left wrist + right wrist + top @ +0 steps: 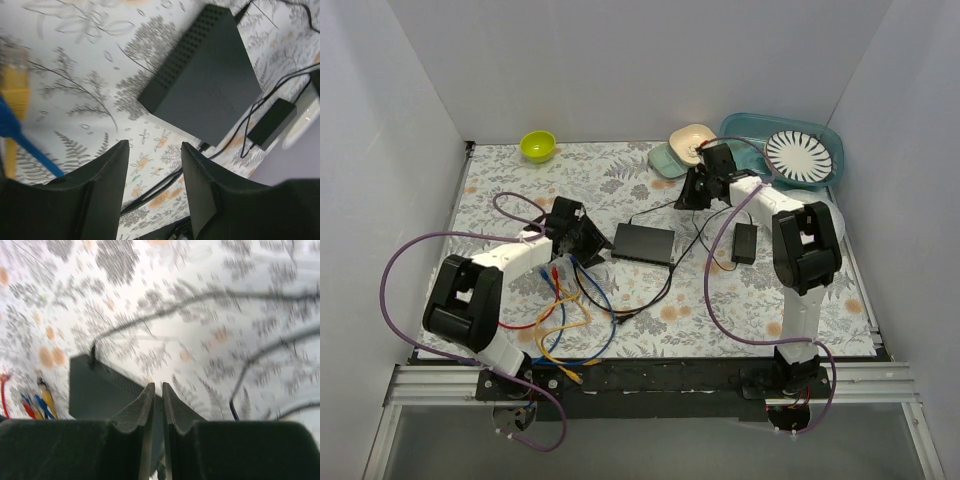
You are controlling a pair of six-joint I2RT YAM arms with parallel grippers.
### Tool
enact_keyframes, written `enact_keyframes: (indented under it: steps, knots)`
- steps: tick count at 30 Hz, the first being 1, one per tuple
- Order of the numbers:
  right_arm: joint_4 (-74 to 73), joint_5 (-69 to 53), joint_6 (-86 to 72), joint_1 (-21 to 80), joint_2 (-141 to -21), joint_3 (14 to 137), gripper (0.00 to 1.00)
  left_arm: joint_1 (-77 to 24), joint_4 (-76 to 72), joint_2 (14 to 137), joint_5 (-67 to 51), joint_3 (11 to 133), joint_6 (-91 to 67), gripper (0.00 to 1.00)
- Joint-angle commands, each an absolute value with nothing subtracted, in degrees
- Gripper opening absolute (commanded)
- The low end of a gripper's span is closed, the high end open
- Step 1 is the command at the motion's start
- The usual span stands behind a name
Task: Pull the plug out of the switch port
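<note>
Top view: the switch (pixel 643 243) lies flat on the flower-patterned table (pixel 620 180), slightly left of frame centre, with its long edges running left to right. The left gripper (pixel 155 150) sits just beside the switch's left end, apart from it. In the left wrist view its fingers are part open, released, with only tablecloth showing in the gap. The switch fills the upper right of that frame, its perforated side wall facing the camera. At the left edge of that frame are a blurred yellow plug (pixel 15 80) and a blue lead (pixel 35 150), both apart from the switch. The right gripper (pixel 156 390) hangs up and to the right of the switch in the top view, apart from it. The right wrist view is motion-blurred. Its fingers are clenched to a thin slit with nothing visible between them. There the switch sits at lower left, with a black cable (pixel 150 322) running into its far edge. The socket row is not resolved in any view, so I cannot tell which lead sits in a port. The power adapter (pixel 744 243) lies right of the switch, near it. Loose coloured leads (pixel 565 300) in red, blue and yellow lie at lower left of the switch. A green bowl (pixel 537 146) stands at the upper left of the table.
</note>
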State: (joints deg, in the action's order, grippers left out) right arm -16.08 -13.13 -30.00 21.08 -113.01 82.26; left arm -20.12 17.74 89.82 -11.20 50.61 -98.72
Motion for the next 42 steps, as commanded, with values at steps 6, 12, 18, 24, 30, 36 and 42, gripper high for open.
enact_keyframes:
  steps: [6, 12, 18, 24, 30, 36, 42]
  knots:
    - [-16.79, -17.05, -30.24, 21.88, -123.66, 87.99, 0.16, -23.82, 21.87, 96.40, -16.34, 55.54, -96.16, 0.44]
    - [-14.33, -20.20, -28.39, 23.20, -120.85, 79.29, 0.15, -24.87, 24.26, 97.82, -16.61, 52.91, -95.02, 0.44]
    - [-13.10, -21.44, -24.61, 26.89, -114.19, 71.56, 0.15, -24.96, 24.26, 102.56, -18.10, 52.12, -94.39, 0.47]
    - [-11.43, -21.97, -24.08, 31.72, -106.36, 61.09, 0.15, -24.87, 26.72, 112.47, -16.70, 62.39, -92.20, 0.48]
    - [-11.16, -24.08, -25.14, 36.73, -105.90, 61.51, 0.15, -24.87, 29.95, 121.71, -18.90, 76.44, -90.27, 0.48]
    - [-12.83, -27.76, -25.58, 41.13, -111.43, 68.81, 0.15, -24.52, 35.68, 125.42, -14.94, 89.89, -86.84, 0.48]
    - [-13.71, -23.51, -26.01, 42.19, -109.45, 71.90, 0.15, -21.54, 37.88, 124.20, -9.95, 92.90, -86.04, 0.48]
